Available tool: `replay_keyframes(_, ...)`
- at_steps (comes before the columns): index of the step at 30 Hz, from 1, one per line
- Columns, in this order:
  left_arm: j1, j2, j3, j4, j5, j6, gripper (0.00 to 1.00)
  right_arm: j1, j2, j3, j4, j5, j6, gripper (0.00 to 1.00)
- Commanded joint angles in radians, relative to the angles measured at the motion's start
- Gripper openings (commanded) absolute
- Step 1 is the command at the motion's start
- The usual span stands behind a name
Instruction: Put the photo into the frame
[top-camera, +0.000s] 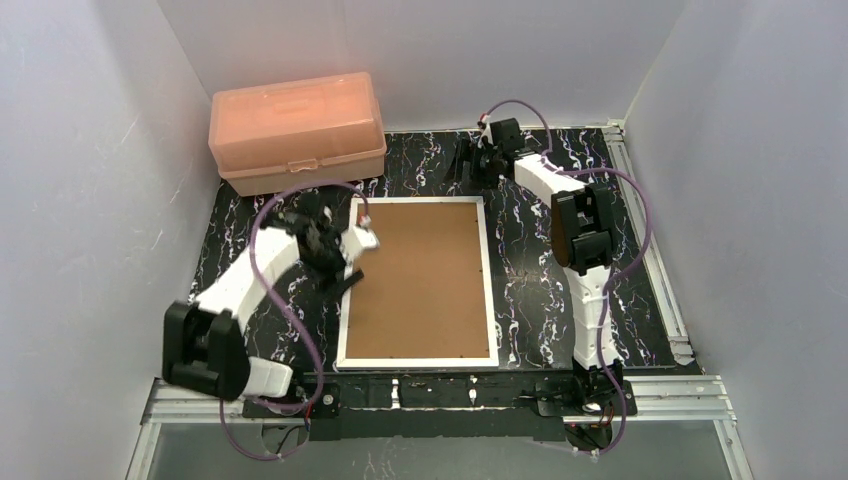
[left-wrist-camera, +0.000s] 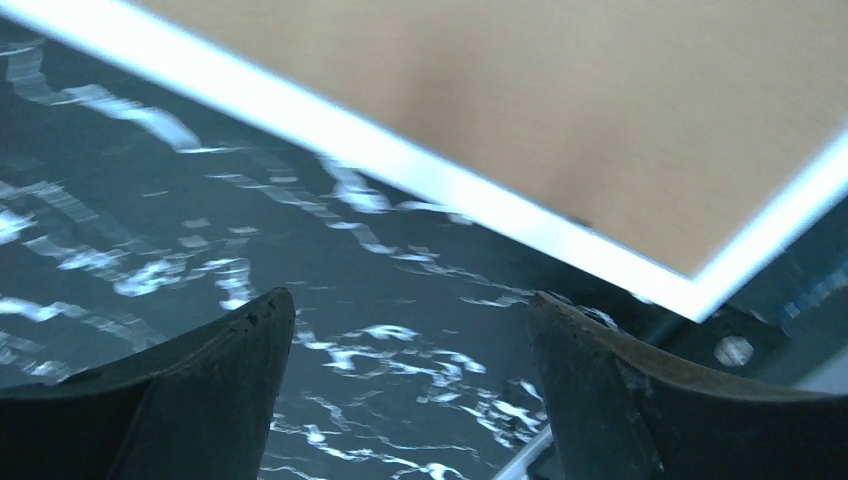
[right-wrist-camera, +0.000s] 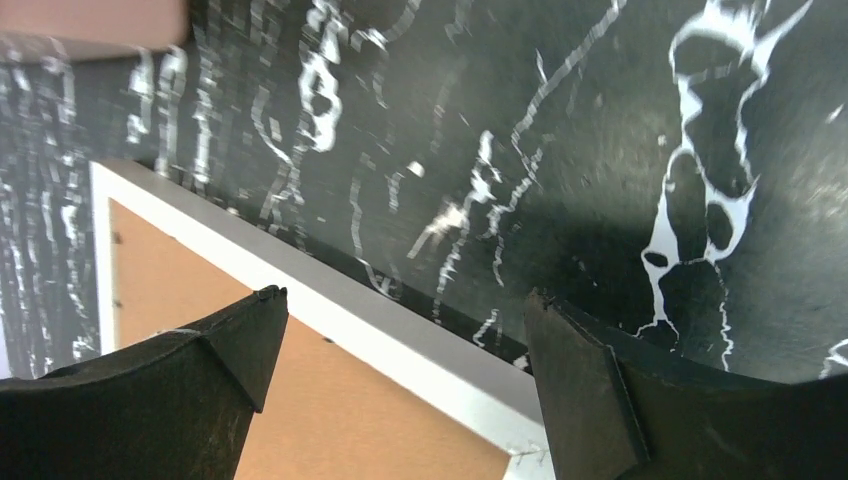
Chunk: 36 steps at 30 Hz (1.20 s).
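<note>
The white frame lies flat on the black marbled table with a brown backing board filling it. The photo is not in view. My left gripper hovers open and empty just off the frame's left edge. Its wrist view shows the gripper over bare table, with the frame's edge and the board beyond. My right gripper is open and empty at the back, beyond the frame's far right corner. Its wrist view shows the gripper above the frame's edge and the board.
A salmon-pink plastic box stands at the back left; its edge shows in the right wrist view. White walls enclose the table on three sides. Metal rails run along the right and front edges.
</note>
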<state>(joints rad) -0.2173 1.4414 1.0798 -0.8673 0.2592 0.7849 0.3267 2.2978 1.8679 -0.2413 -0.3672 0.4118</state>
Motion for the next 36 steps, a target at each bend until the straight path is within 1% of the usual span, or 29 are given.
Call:
replay_keyframes(1, -0.218, -0.215, -0.223, -0.109, -0.082, 0.076, 0.87, 0.001, 0.031, -0.008, -0.031, 0.010, -0.028, 0.95)
replay_keyframes(4, -0.370, -0.286, -0.247, -0.104, -0.104, 0.019, 0.90, 0.003, 0.034, -0.028, -0.024, 0.007, -0.022, 0.95)
replay_keyframes(6, -0.468, -0.298, -0.234, -0.114, -0.110, -0.029, 0.98, 0.003, 0.036, -0.040, -0.017, 0.003, -0.019, 0.95)
replay_keyframes(7, -0.527, -0.311, -0.234, -0.115, -0.113, -0.039, 0.98, 0.003, 0.039, -0.041, -0.019, 0.001, -0.018, 0.95)
replay_keyframes(8, -0.558, -0.321, -0.238, -0.111, -0.118, -0.046, 0.99, 0.004, 0.045, -0.038, -0.020, -0.002, -0.018, 0.95)
replay_keyframes(9, -0.629, -0.329, -0.249, -0.105, -0.139, -0.056, 0.99, 0.008, 0.052, -0.030, -0.032, 0.000, -0.020, 0.95)
replay_keyframes(12, -0.776, -0.340, -0.283, -0.081, -0.189, -0.087, 0.98, 0.018, 0.077, 0.014, -0.071, 0.017, -0.038, 0.94)
replay_keyframes(17, -0.914, -0.314, -0.356, -0.005, -0.244, -0.125, 0.99, 0.025, 0.085, 0.030, -0.062, 0.023, -0.026, 0.94)
replay_keyframes(21, -0.983, -0.325, -0.428, 0.102, -0.374, -0.105, 0.98, 0.031, 0.098, 0.064, -0.062, 0.028, -0.022, 0.94)
replay_keyframes(25, -0.993, -0.327, -0.499, 0.251, -0.506, -0.030, 0.98, 0.042, 0.118, 0.097, -0.078, 0.010, -0.022, 0.93)
replay_keyframes(27, -0.993, -0.332, -0.543, 0.325, -0.569, 0.008, 0.99, 0.052, 0.107, 0.072, -0.078, -0.009, -0.036, 0.91)
replay_keyframes(28, -0.993, -0.339, -0.569, 0.363, -0.605, 0.033, 0.99, 0.058, 0.093, 0.043, -0.077, -0.013, -0.044, 0.90)
replay_keyframes(31, -0.993, -0.390, -0.669, 0.477, -0.712, 0.117, 0.99, 0.063, 0.011, -0.133, -0.036, -0.018, -0.058, 0.88)
replay_keyframes(33, -0.986, -0.436, -0.706, 0.527, -0.745, 0.160, 0.99, 0.061, -0.073, -0.277, 0.023, 0.010, -0.056, 0.88)
replay_keyframes(36, -0.949, -0.437, -0.703, 0.551, -0.764, 0.168, 0.99, 0.044, -0.191, -0.465, 0.080, 0.043, -0.042, 0.87)
